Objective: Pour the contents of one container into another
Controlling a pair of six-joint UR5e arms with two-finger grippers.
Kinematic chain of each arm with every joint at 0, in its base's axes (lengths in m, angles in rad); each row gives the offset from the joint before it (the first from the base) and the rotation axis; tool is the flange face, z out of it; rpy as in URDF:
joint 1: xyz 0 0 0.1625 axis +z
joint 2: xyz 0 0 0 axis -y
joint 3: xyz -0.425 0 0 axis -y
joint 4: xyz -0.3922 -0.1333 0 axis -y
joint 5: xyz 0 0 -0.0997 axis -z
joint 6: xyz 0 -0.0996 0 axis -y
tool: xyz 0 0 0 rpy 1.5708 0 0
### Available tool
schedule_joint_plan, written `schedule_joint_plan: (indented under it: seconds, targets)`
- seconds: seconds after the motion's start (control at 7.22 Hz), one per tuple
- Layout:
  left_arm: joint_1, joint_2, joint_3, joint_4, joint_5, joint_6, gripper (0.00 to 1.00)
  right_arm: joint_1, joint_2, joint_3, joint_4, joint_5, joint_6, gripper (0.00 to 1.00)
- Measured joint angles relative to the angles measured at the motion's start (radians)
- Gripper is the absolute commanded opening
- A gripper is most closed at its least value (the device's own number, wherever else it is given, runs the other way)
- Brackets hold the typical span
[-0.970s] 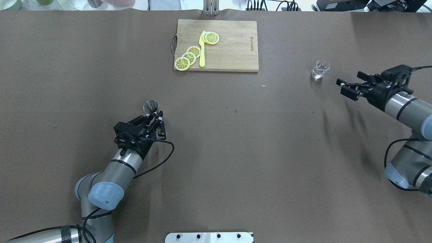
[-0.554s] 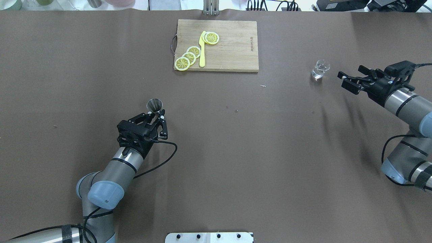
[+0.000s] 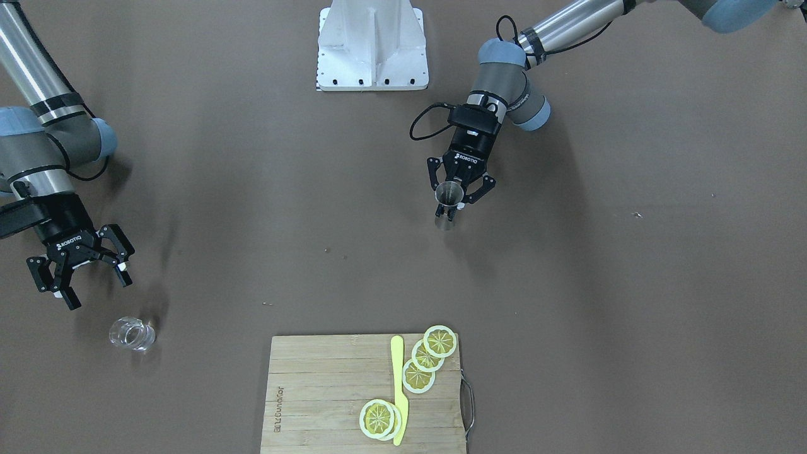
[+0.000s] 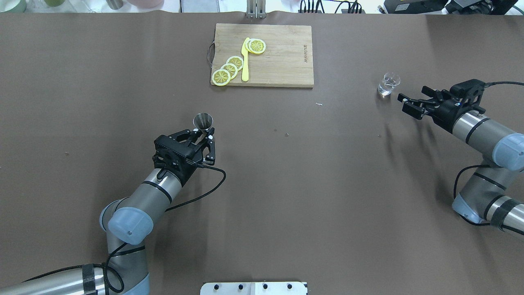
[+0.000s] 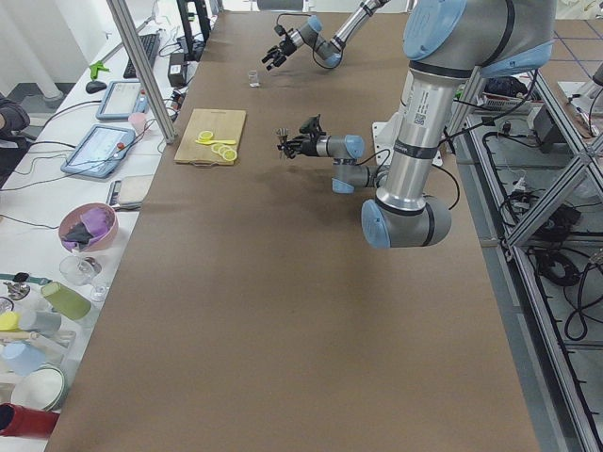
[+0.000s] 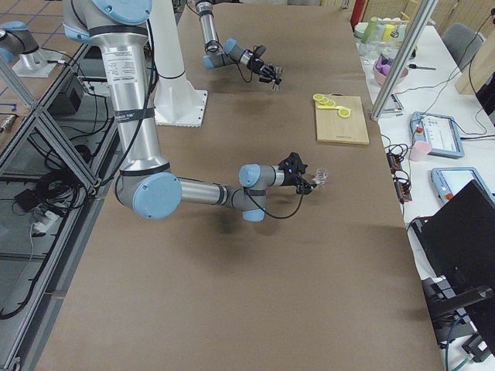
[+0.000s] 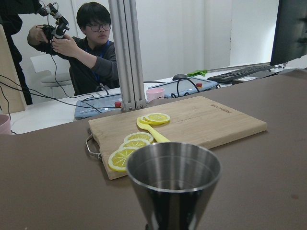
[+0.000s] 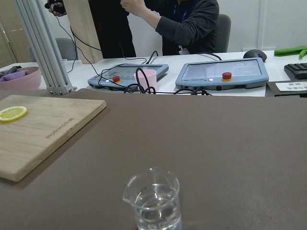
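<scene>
Far from the glass cup (image 4: 388, 83), left tool (image 4: 203, 132) clamped the jigger (image 4: 203, 121), right tool (image 4: 405, 103) gaped apart; long carry risked spills.

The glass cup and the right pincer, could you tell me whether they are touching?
Apart. The overhead view shows a strip of table between the open right pincer and the glass cup.

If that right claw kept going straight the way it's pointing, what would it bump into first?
Most likely the small glass cup: it stands centred in the wrist camera's view, just ahead of the open right claw. Depth is unclear, so it's a guess.
</scene>
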Motion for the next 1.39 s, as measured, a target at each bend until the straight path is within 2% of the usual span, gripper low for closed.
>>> schedule_joint_plan:
  seconds: [0.69,1.39]
  targets:
    - [-0.057,-0.031,-0.023,-0.002,-0.259,0.151,0.00,-0.003,0.073,-0.081,-0.009,0.016,0.003,1.00]
    - [-0.139,-0.076,-0.051,-0.002,-0.715,0.404,0.00,0.039,0.134,-0.125,-0.039,0.073,0.003,1.00]
